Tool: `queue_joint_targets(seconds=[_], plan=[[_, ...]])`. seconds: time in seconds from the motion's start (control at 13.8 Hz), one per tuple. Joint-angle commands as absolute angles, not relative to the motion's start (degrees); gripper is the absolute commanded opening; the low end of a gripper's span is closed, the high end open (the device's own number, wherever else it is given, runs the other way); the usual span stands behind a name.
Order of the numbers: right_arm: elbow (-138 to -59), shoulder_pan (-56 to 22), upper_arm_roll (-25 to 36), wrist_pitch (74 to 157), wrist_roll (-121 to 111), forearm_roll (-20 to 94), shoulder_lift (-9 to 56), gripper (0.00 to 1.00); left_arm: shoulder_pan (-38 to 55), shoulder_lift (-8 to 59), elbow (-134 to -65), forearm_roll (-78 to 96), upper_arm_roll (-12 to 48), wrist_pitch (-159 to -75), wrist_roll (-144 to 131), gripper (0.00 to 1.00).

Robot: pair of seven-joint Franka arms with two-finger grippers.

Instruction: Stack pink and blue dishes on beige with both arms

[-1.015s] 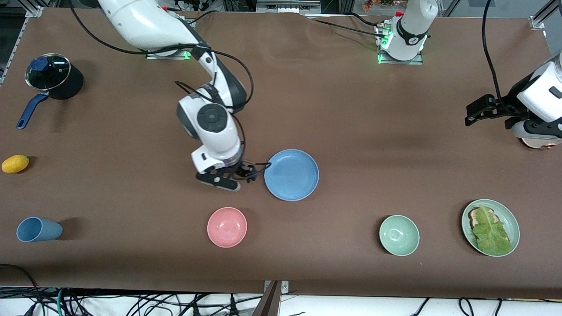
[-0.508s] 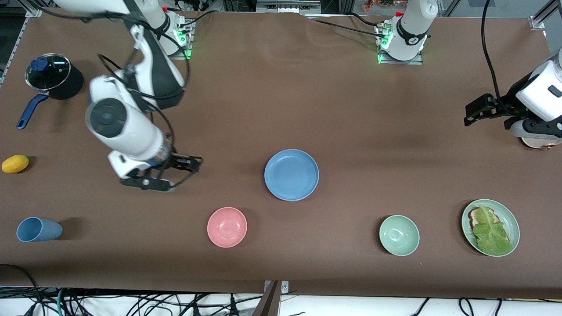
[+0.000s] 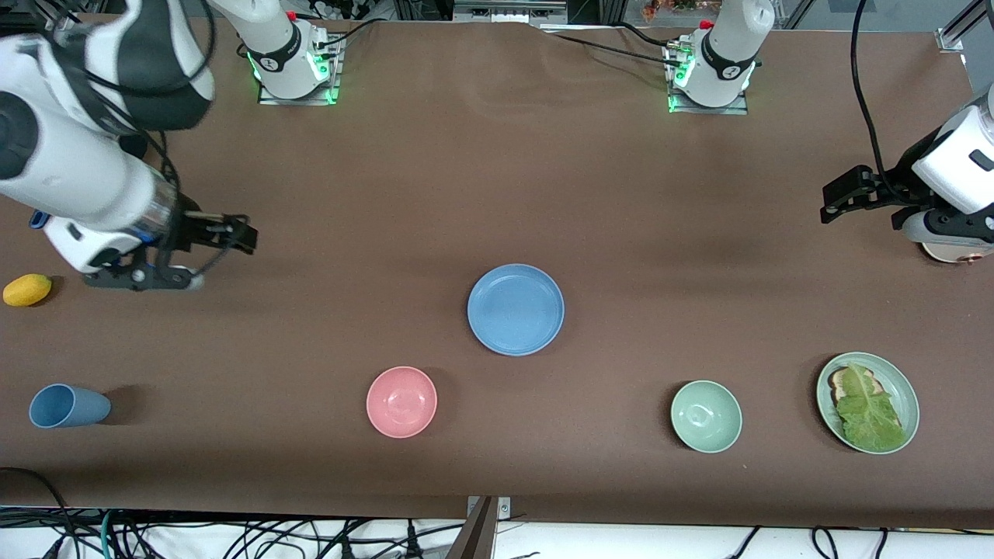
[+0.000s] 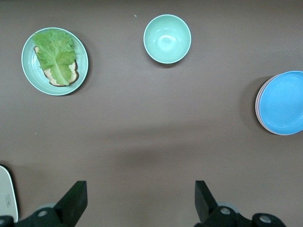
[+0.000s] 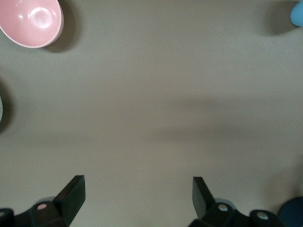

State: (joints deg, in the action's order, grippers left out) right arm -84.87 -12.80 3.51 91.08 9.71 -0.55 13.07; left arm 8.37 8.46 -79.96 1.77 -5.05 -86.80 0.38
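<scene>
Judging from the stack near the table's [image 3: 497, 155] middle, the task looks done or close to it: the blue plate [image 3: 516, 309] sits on top, and the left wrist view shows a thin pink rim [image 4: 258, 101] peeking out beneath it. Beige plate not visible; presumably at the bottom, cannot confirm.

Right hand [image 3: 210, 241]: fingers spread, holding nothing, up over bare cloth toward the right arm's end. Left hand [image 3: 842, 198]: fingers apart, empty, waiting over the left arm's end of the table.

Count:
- stack: one, blue plate on top
- bowls: two, pink bowl [image 3: 401, 401] and green bowl [image 3: 706, 416], both nearer the front camera than the stack
- green plate with lettuce [image 3: 867, 402]: one
- blue cup [image 3: 66, 406]: one, on its side
- yellow fruit [image 3: 27, 289]: one

Nothing obvious left but a check of the stack.
</scene>
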Motion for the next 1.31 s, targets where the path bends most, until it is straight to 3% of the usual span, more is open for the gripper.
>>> queue_joint_targets(seconds=[0.0,0.36,1.23], plan=[[-87.4,-9.1,3.5,88.0,3.0,1.0,8.3,1.00,8.7,9.3,-78.2,1.7,-5.2,-86.6,1.5,1.00],[-87.7,-3.8,0.8,85.2,-0.4,1.3,6.1,1.00,8.5,9.3,-78.2,1.7,-5.3,-86.6,1.5,1.00],[-85.3,-3.6,0.5,84.6,-0.2,-0.1,7.0,1.00,7.9,9.2,-78.2,1.8,-5.3,-86.6,1.5,1.00]])
